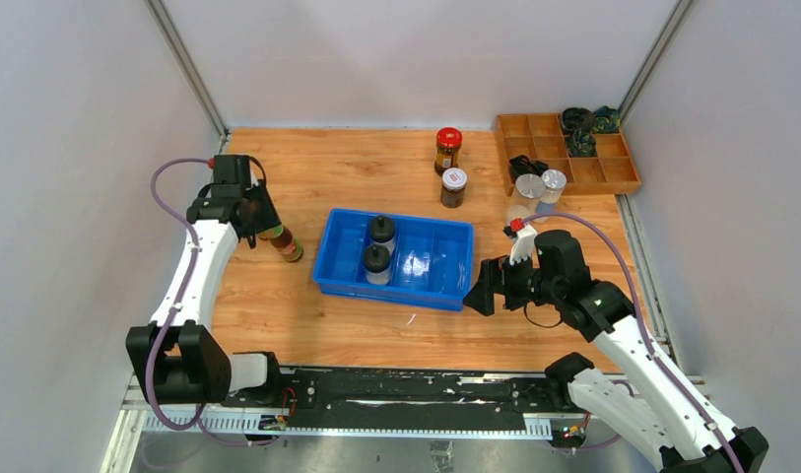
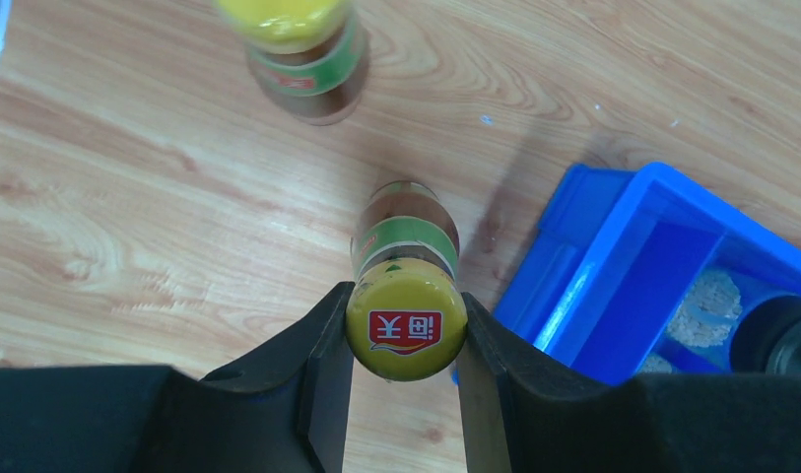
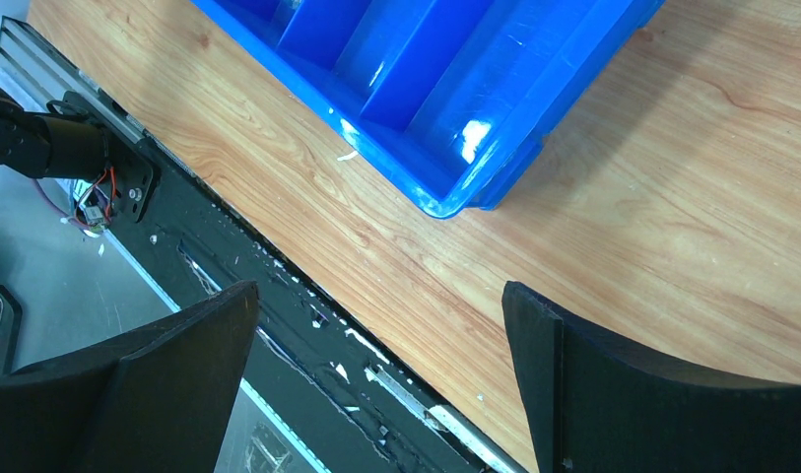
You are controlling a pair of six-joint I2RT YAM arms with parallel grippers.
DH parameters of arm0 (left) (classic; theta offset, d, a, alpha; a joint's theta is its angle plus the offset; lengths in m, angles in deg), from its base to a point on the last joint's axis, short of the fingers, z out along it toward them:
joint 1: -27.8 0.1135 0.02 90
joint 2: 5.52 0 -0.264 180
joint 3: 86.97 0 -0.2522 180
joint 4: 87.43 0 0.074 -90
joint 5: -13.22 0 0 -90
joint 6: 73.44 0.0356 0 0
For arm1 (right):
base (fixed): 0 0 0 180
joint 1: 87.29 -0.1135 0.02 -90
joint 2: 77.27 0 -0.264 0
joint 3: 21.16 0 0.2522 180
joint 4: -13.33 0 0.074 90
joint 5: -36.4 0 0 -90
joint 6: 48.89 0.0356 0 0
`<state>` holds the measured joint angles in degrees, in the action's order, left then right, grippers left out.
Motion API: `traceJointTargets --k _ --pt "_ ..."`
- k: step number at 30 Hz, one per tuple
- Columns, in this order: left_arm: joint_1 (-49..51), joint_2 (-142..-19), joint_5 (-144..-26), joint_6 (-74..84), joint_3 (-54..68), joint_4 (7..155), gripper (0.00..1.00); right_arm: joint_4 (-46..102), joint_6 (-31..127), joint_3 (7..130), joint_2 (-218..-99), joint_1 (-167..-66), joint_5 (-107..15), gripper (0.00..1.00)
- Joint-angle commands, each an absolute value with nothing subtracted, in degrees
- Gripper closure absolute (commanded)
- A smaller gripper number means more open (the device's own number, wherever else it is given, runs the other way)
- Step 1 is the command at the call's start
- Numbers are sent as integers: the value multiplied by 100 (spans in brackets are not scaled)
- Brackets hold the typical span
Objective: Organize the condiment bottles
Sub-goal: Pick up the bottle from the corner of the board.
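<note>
My left gripper [image 1: 266, 227] [image 2: 404, 298] is shut on the yellow cap of a slim sauce bottle [image 2: 406, 320], left of the blue bin [image 1: 435, 264]. I cannot tell whether the bottle's base touches the table. The second yellow-capped bottle [image 2: 300, 44] stands just beyond it [image 1: 292, 250]. Two black-lidded shakers [image 1: 381, 230] [image 1: 376, 260] stand in the bin's middle compartment. The red-lidded jar [image 1: 448, 148] and the white-lidded dark jar [image 1: 453, 185] stand behind the bin. Two silver-lidded jars [image 1: 529, 187] [image 1: 553, 181] stand by the wooden tray [image 1: 613, 175]. My right gripper [image 1: 481, 286] [image 3: 379, 296] is open and empty at the bin's right front corner.
The wooden tray at the back right holds black and green coiled items [image 1: 578, 120]. The bin's corner shows in the left wrist view [image 2: 623, 266] and the right wrist view [image 3: 445, 89]. A black rail [image 3: 307, 325] runs along the table's near edge under the right gripper.
</note>
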<state>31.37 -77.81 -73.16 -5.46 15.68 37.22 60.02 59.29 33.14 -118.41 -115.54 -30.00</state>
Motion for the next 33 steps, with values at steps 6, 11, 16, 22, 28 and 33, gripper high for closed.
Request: traceJointTargets --k 6,11,16,22,28,33 --pt "2342 -8337 -7352 -429 1275 3293 85 5988 5827 3242 -11846 -11630 -2927 0" --pt "2094 -8516 -6981 -373 1122 3240 85 5988 5830 3242 -11857 -11630 -2926 0" --pt "2051 -8568 -6626 -260 838 3058 85 5988 5825 3242 -11900 -11629 -2921 0" --pt "2051 -8497 -6591 -169 322 2855 85 5988 5818 3242 -11910 -11627 -2925 0" --pt "2003 -8436 -6553 -138 -99 2660 85 5981 5825 3233 -11908 -11630 -2925 0" --pt "1880 -8335 -6569 -146 -374 2548 85 5979 5825 3233 -11909 -11628 -2932 0"
